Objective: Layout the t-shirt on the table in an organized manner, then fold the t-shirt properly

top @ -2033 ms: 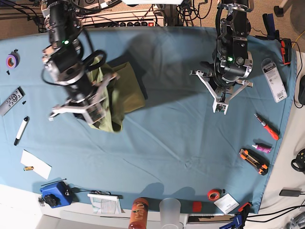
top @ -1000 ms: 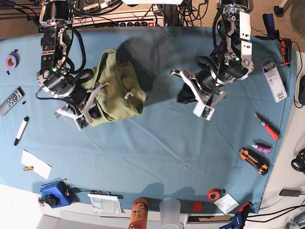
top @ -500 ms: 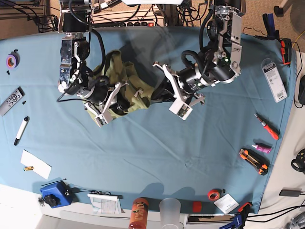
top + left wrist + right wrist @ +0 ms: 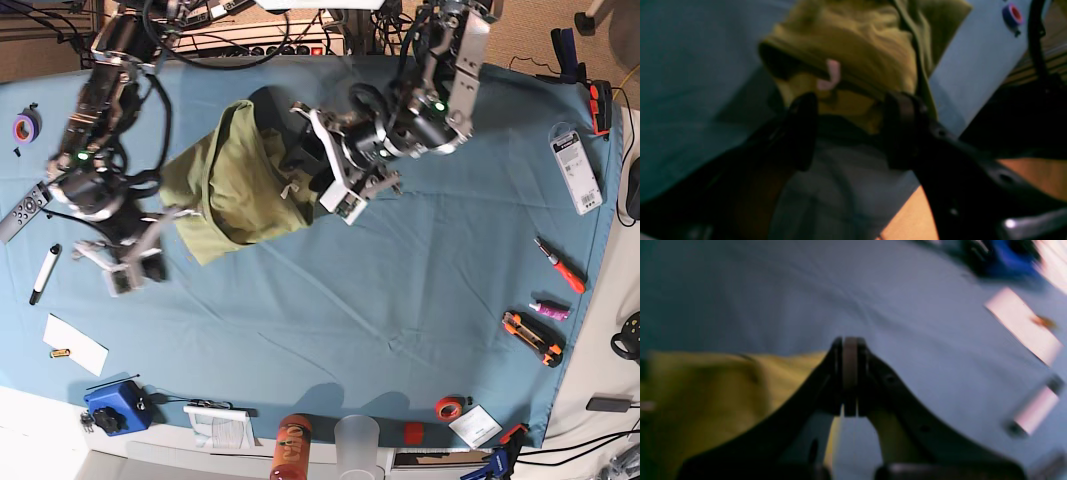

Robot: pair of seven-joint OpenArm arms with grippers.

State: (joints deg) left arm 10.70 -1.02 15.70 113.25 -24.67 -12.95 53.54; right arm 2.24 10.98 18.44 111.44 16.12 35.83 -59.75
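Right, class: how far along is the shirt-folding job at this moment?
Done: nothing; the t-shirt lies bunched and wrinkled on the table. In hand: the left gripper has open jaws at the shirt's edge; the right gripper is shut beside it, apparently empty. Left: spreading it flat, then every fold.

T-shirt (image 4: pixel 235 180) olive green (plain); table (image 4: pixel 400 290) teal-blue.

Left pincer (image 4: pixel 850 130) spread – right pincer (image 4: pixel 849 376) closed.
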